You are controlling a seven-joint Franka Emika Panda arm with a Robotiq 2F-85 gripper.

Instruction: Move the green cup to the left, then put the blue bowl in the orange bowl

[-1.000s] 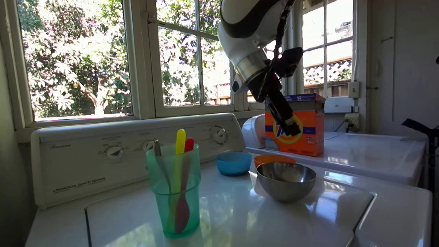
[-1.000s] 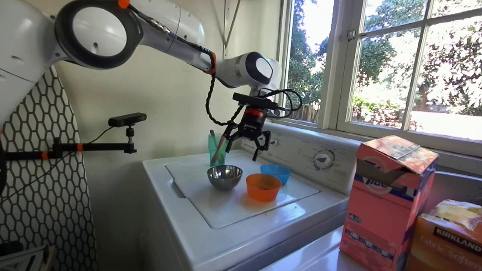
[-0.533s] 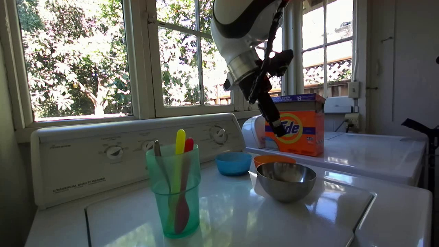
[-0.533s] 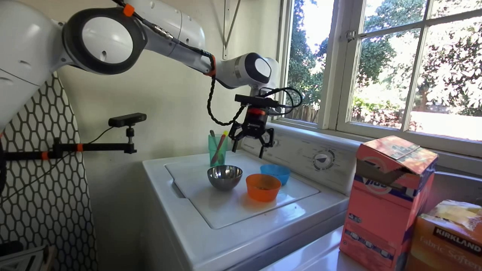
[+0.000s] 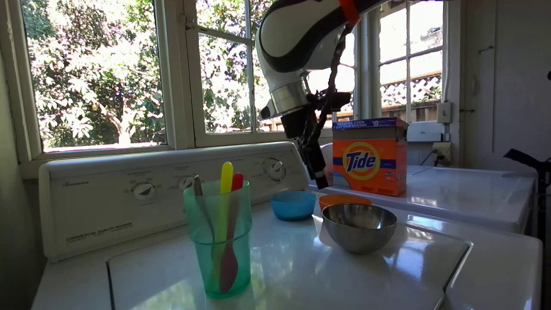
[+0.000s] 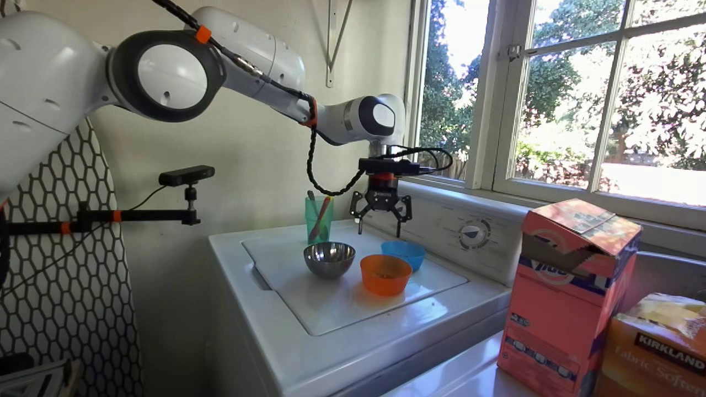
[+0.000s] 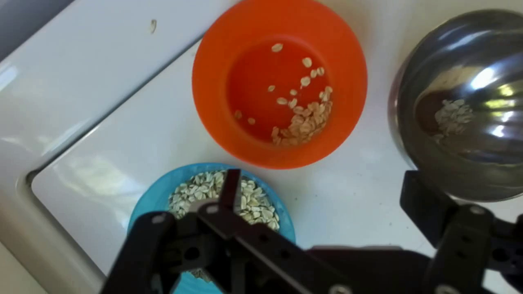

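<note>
The teal-green cup (image 5: pixel 217 262) stands upright with utensils in it, in both exterior views (image 6: pixel 319 223); it is out of the wrist view. The blue bowl (image 5: pixel 293 207) holds oats and stands near the control panel (image 6: pixel 405 253); in the wrist view the left finger partly covers it (image 7: pixel 153 202). The orange bowl (image 6: pixel 385 282) is orange plastic with some oats inside (image 7: pixel 214 90); a metal bowl partly hides it in an exterior view (image 5: pixel 342 199). My gripper (image 7: pixel 322 177) is open and empty above the bowls (image 6: pixel 379 229), its left finger over the blue bowl in the wrist view.
A shiny metal bowl (image 5: pixel 360 234) with a few oats stands beside the orange bowl (image 7: pixel 429 167). The washer's control panel (image 6: pixel 458 220) rises behind the bowls. A detergent box (image 5: pixel 370 161) and a fabric softener box (image 6: pixel 656 353) stand beyond the washer's edge.
My gripper has swung from tilted to nearly straight down. It has moved left and lower in an exterior view, toward the blue bowl. The cup and bowls have not moved.
</note>
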